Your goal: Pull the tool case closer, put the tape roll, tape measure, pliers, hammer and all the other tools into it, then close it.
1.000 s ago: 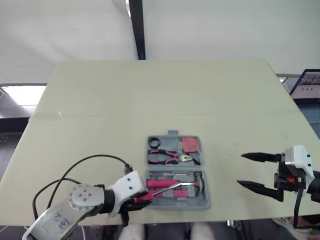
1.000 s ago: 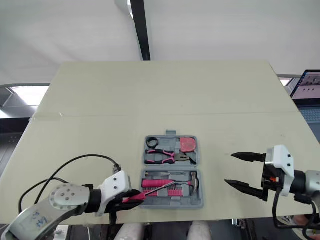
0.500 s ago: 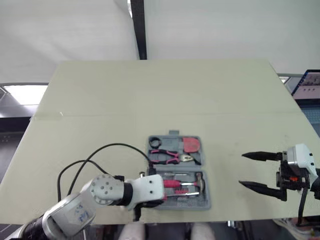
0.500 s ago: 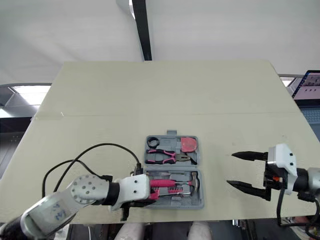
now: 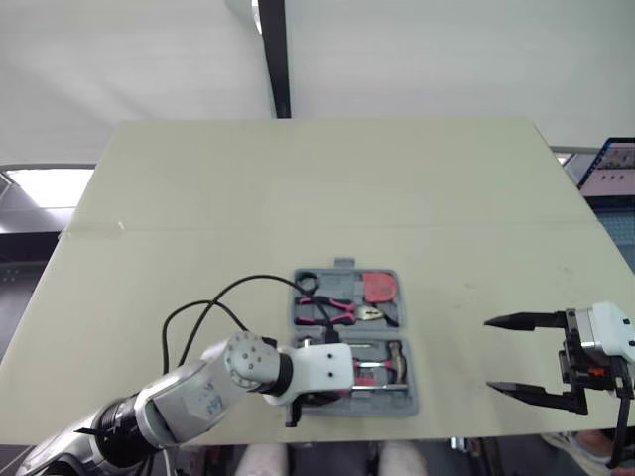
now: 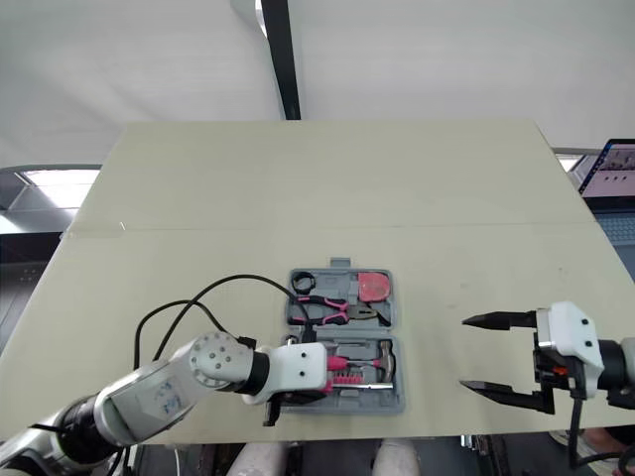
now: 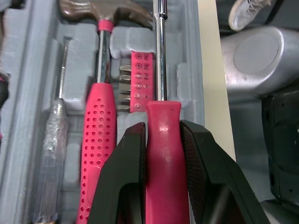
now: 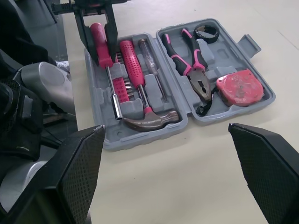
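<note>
Left eye view is showing you the desk (image 5: 298,178), with the open tool case (image 5: 411,397) lying toward its 6 o'clock edge. Your right pincer (image 5: 489,354) is hanging wide open at the case's 3 o'clock, well apart. Your left pincer (image 7: 162,133) is clamping the pink screwdriver (image 7: 161,70) handle over the case's 6 o'clock half, just beside the hammer (image 7: 100,121). Pliers (image 8: 189,60), tape measure (image 8: 238,86) and tape roll (image 8: 207,32) are sitting in the 12 o'clock half.

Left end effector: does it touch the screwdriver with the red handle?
Touching. Left wrist view: the left end effector has both fingers pressed against the screwdriver handle.
</note>
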